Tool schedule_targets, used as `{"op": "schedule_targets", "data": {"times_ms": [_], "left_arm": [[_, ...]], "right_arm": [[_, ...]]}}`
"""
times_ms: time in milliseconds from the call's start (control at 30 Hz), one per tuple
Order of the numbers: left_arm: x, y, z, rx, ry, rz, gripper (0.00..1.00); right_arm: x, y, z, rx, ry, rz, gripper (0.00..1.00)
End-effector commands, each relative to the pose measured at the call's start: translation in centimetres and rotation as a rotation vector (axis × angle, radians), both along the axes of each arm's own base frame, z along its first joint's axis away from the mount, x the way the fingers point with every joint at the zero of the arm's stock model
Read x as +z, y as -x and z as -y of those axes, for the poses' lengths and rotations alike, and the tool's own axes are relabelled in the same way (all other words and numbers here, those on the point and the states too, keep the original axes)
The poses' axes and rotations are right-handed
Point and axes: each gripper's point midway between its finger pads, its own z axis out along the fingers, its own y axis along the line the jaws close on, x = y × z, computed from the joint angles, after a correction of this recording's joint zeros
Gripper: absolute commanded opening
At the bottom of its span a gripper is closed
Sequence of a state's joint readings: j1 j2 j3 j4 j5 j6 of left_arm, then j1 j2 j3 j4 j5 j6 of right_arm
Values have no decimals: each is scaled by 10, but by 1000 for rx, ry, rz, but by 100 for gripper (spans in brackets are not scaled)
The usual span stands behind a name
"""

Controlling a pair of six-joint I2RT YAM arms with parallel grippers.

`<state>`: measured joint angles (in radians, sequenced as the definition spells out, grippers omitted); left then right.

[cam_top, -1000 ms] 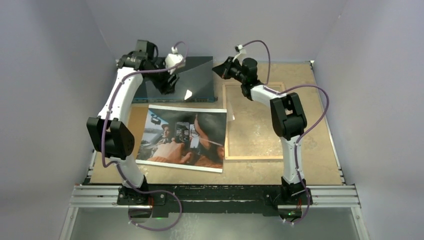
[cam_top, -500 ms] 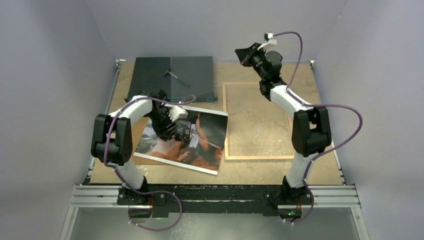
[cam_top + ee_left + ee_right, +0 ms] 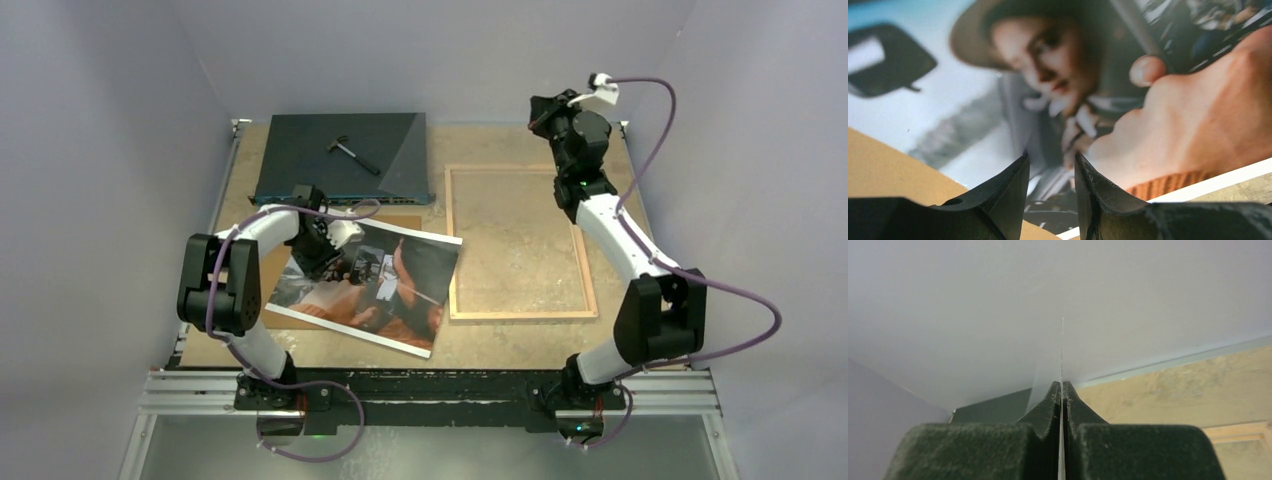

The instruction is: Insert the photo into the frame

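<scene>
Across the tan table (image 3: 500, 345) the biggest things lie flat, side by side. On the right half is the frame (image 3: 520, 315), its light wood rim up, with bare tabletop showing inside its rails. Left of it lies the photo (image 3: 420, 280), image side up and skewed, so it is outside the frame, with only its far right corner reaching over the frame's left rail. At the far left stands a dark flat box (image 3: 300, 150). A brown backing board (image 3: 272, 262) pokes out from under the photo's left side.

The left gripper (image 3: 335, 262) is down on the photo's left part. From its own wrist, the fingertips stand over the print's edge with a narrow gap between them and nothing in it.

The right gripper (image 3: 540, 105) is raised at the far edge of the table, beyond the frame. Its fingers are closed tight on a thin clear sheet (image 3: 1062, 350), seen edge-on.

A small hammer (image 3: 350, 152) lies on the box.
</scene>
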<state>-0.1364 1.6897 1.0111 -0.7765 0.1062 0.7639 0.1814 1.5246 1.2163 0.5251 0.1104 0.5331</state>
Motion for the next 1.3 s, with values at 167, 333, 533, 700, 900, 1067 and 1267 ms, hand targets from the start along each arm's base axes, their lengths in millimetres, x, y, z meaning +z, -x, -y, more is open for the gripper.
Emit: {"op": "schedule_targets", "data": {"times_ms": [167,333,533,700,900,1067,1267], "left_arm": [[-20,26,-61,188,-46,-52,34],[-24,39,-66,207,-54,-61,32],[-21,45,-76,240,-71,-55,30],[5,33,-85,301,-47,-11,29],[106,-34,-46,402,229,169,44],[175,-81,62,427,559,199,73],[193,-105,131,629,905,157,84]], "right_arm": [[15,28,49,-144,-37,28,0],[5,36,57,-187,-36,-4,0],[-4,61,78,-286,4,-12,0],[-23,76,90,-339,-11,-48,0],[-47,84,89,-349,-114,-104,0],[-50,87,76,-292,-200,-138,0],[-47,97,70,-275,-314,-156,0]]}}
